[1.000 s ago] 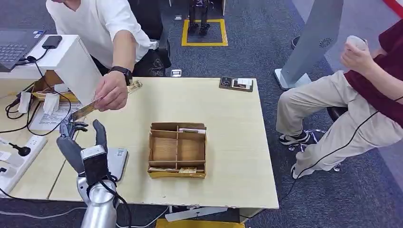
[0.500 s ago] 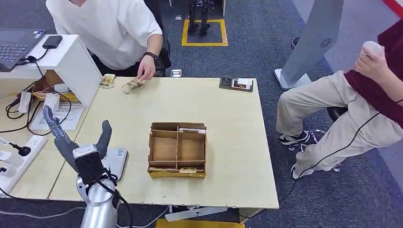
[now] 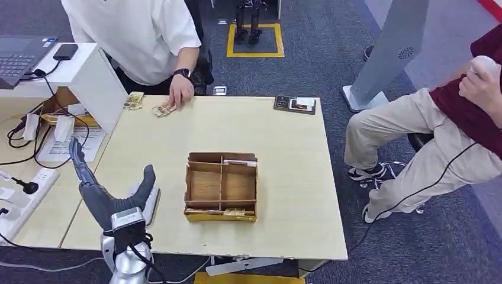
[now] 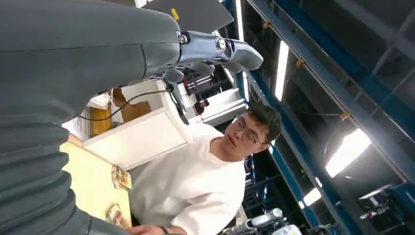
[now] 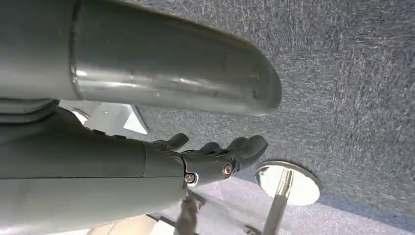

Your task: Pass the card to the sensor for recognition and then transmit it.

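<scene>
Above the table (image 3: 284,177), left hand (image 3: 106,192) hovers empty.

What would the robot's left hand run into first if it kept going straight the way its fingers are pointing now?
Probably nothing close. The left hand is raised above the table edge, open and holding nothing, its fingers aimed up and away from the robot. In the left wrist view they point into open air; depth is unclear.

The left hand (image 3: 112,198) has dark grey fingers and a thick grey thumb on a black wrist block, black cables looping onto a silver arm (image 3: 124,269); small screws stud the right hand (image 5: 205,159).
</scene>
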You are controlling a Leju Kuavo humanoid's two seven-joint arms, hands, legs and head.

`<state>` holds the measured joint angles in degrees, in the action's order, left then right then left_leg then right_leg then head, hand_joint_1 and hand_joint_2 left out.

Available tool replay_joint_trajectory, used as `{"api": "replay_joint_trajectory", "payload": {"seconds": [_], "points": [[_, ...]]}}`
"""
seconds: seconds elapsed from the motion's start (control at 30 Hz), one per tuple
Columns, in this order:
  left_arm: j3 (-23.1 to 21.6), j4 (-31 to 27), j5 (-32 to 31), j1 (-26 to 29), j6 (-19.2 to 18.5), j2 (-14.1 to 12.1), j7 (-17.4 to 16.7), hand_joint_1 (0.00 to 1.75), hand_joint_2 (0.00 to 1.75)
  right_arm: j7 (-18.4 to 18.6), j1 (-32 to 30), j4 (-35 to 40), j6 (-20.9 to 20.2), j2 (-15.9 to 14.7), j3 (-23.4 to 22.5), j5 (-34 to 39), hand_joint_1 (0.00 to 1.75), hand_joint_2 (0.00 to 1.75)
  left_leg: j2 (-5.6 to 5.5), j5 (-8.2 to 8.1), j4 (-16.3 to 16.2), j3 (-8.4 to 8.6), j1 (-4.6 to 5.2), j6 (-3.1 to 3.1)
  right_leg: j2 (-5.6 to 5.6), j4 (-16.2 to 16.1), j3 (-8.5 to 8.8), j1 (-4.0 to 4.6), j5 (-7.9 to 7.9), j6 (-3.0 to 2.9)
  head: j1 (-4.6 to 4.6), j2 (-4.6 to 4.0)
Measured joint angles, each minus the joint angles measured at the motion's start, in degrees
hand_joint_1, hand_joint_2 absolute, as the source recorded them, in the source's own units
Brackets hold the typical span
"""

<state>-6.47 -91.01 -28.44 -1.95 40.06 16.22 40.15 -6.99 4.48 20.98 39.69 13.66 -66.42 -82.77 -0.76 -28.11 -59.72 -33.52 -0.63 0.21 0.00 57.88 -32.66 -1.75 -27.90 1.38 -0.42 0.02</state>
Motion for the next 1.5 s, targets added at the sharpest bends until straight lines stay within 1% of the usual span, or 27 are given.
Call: {"api": "replay_joint_trajectory", "payload": {"seconds": [0.33, 0.47, 0.57, 0.63, 0.77, 0.87, 1.0, 1.1, 1.2, 1.3, 1.37, 1.43, 1.5], "points": [[-0.9, -1.6, -0.9, 2.2, 0.0, 0.0, 0.0, 0.00, 1.75, -0.2, -0.2, 0.1, 0.0, 0.0, -0.3, 0.2, 0.00, 0.00, 0.00, 0.01, 0.0, 0.01, 0.00, 0.00, -0.01, 0.0, 0.02, 0.00, 0.00, 0.00, 0.00, -0.02], [-3.3, -3.0, -0.5, 4.8, 0.0, -0.6, 0.0, 0.00, 1.75, -0.5, -0.2, 0.4, 0.0, 0.0, -0.7, 0.7, 0.00, 0.00, -0.02, -0.02, 0.0, 0.00, 0.00, -0.01, -0.02, 0.0, 0.01, 0.00, -0.01, 0.00, 0.02, 0.00], [-7.2, -3.4, -1.0, 6.8, 0.0, -1.9, -1.0, 0.00, 1.75, -1.0, -0.2, 0.4, 0.0, 0.0, -1.0, 0.7, 0.00, 0.00, -0.01, -0.05, 0.0, 0.00, 0.00, -0.03, 0.00, 0.0, 0.01, -0.01, -0.02, 0.01, 0.00, 0.00], [-9.1, -3.4, -2.0, 7.5, 0.0, -3.0, -2.5, 0.00, 1.75, -1.2, -0.2, 0.4, 0.0, -0.1, -1.2, 0.8, 0.00, 0.00, -0.01, -0.05, 0.0, 0.00, 0.00, -0.03, -0.01, 0.0, -0.01, 0.00, -0.03, 0.01, 0.02, -0.02], [-14.1, -3.3, -5.5, 8.0, -0.5, -6.5, -6.0, 0.00, 1.75, -1.5, -0.2, 0.3, 0.0, -0.4, -1.6, 0.8, 0.00, 0.00, -0.01, -0.05, 0.0, 0.01, -0.01, -0.03, -0.01, 0.0, 0.00, 0.00, -0.03, 0.01, 0.02, 0.00], [-17.2, -2.9, -6.5, 8.2, -0.4, -8.9, -6.6, 0.00, 1.75, -1.9, -0.2, 0.2, 0.0, -0.7, -1.7, 0.8, 0.00, 0.00, 0.00, -0.05, 0.0, 0.02, -0.01, -0.04, -0.01, 0.0, 0.00, 0.01, -0.03, 0.01, 0.00, 0.00], [-20.3, -2.2, -6.7, 8.2, -0.4, -10.7, -6.6, 0.00, 1.75, -2.1, -0.2, -0.1, 0.0, -0.9, -1.9, 0.8, 0.00, 0.00, -0.01, -0.05, 0.0, 0.01, -0.01, -0.04, -0.01, 0.0, 0.00, 0.00, -0.03, 0.01, 0.02, 0.00], [-22.0, -1.4, -7.0, 8.1, -0.3, -11.7, -6.9, 0.00, 1.75, -2.1, -0.2, -0.2, 0.0, -1.0, -1.9, 0.7, 0.00, 0.00, -0.01, -0.05, 0.0, 0.01, 0.00, -0.03, -0.01, 0.0, 0.00, 0.00, -0.03, 0.01, 0.02, -0.02], [-23.4, -0.7, -7.9, 7.9, -0.2, -12.5, -8.1, 0.00, 1.75, -2.4, -0.2, -0.1, 0.0, -1.1, -2.1, 1.3, 0.00, 0.00, -0.01, -0.05, 0.0, 0.00, 0.00, -0.03, -0.01, 0.0, 0.00, 0.00, -0.04, 0.01, 0.02, -0.02], [-23.6, 0.0, -10.4, 7.7, -0.2, -12.7, -9.2, 0.00, 1.75, -2.8, -0.1, 0.1, 0.0, -1.2, -3.0, 2.3, 0.00, 0.00, 0.00, -0.05, 0.0, 0.01, 0.00, -0.03, -0.01, 0.0, 0.00, 0.00, -0.04, 0.01, 0.02, -0.02], [-23.6, 0.7, -13.4, 7.6, -0.2, -12.9, -10.7, 0.00, 1.75, -3.2, -0.2, 0.2, 0.0, -1.4, -3.7, 3.0, 0.00, 0.00, 0.00, -0.05, 0.0, 0.01, 0.00, -0.03, -0.01, 0.0, 0.00, 0.00, -0.04, 0.01, 0.02, -0.02], [-23.6, 1.6, -16.7, 7.2, -0.2, -13.6, -12.3, 0.00, 1.75, -3.2, -0.2, 0.6, 0.0, -1.5, -4.7, 3.5, 0.00, 0.00, 0.00, -0.05, 0.0, 0.02, 0.00, -0.03, -0.01, 0.0, 0.00, 0.00, -0.04, 0.01, 0.00, -0.02], [-23.7, 2.7, -17.7, 6.5, -0.2, -14.6, -13.0, 0.00, 1.75, -3.2, -0.2, 1.0, 0.0, -1.6, -5.5, 3.8, 0.00, 0.00, -0.01, -0.05, 0.0, 0.02, 0.00, -0.04, -0.01, 0.0, 0.00, 0.00, -0.03, 0.01, 0.00, 0.00]]}}
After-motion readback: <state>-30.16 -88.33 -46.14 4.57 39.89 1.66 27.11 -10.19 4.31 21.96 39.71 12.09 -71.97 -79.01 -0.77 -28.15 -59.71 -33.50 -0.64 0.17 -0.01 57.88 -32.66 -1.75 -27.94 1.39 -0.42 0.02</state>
